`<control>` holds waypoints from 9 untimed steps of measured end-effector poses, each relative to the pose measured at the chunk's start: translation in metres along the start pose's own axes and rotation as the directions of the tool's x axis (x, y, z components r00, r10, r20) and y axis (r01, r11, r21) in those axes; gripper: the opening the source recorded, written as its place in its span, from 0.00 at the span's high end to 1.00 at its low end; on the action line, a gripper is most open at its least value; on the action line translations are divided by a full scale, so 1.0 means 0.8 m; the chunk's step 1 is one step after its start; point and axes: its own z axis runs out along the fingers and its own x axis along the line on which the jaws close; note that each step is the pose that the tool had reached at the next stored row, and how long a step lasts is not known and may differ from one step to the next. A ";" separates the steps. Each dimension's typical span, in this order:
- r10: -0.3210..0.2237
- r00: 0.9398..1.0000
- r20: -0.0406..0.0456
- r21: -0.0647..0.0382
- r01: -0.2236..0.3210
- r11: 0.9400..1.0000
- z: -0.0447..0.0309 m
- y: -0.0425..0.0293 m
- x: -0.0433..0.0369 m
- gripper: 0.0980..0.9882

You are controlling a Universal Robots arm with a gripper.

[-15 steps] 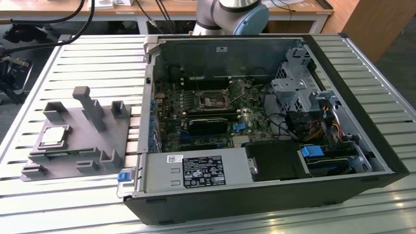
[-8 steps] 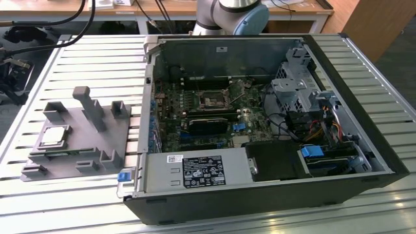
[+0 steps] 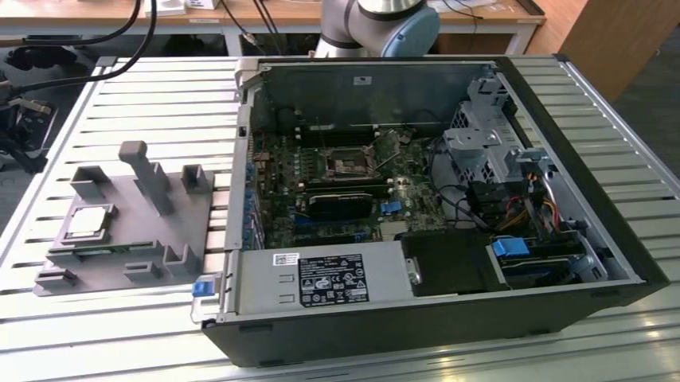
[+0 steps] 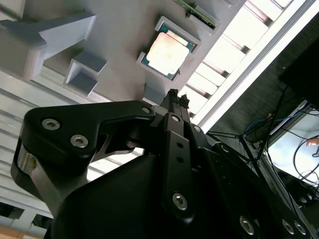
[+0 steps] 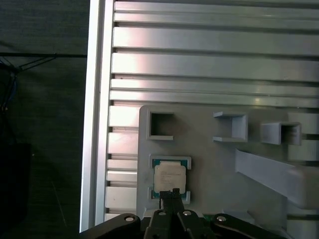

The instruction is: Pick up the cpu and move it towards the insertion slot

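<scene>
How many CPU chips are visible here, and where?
1. The cpu lies in its recess on the grey tray, at the exterior view's left of the open computer case. The insertion slot on the board looks empty; parts of the case interior are hidden.

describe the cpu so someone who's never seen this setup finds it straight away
On the exterior view's left of the open computer case sits a grey plastic tray with upright posts. The cpu lies flat in a recess on it: the one silvery square chip with a thin blue-green rim, unlike the tray's grey blocks.
</scene>
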 end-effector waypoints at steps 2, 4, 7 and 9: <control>0.000 1.000 0.000 0.000 0.000 1.000 0.0012 -0.0001 0.000 0.99; 0.000 1.000 0.000 0.000 0.000 1.000 0.0024 -0.0001 0.000 0.99; 0.000 1.000 0.000 0.000 0.000 1.000 0.0042 -0.0002 0.000 0.99; 0.000 1.000 0.000 0.000 0.000 1.000 0.0052 -0.0002 0.000 0.99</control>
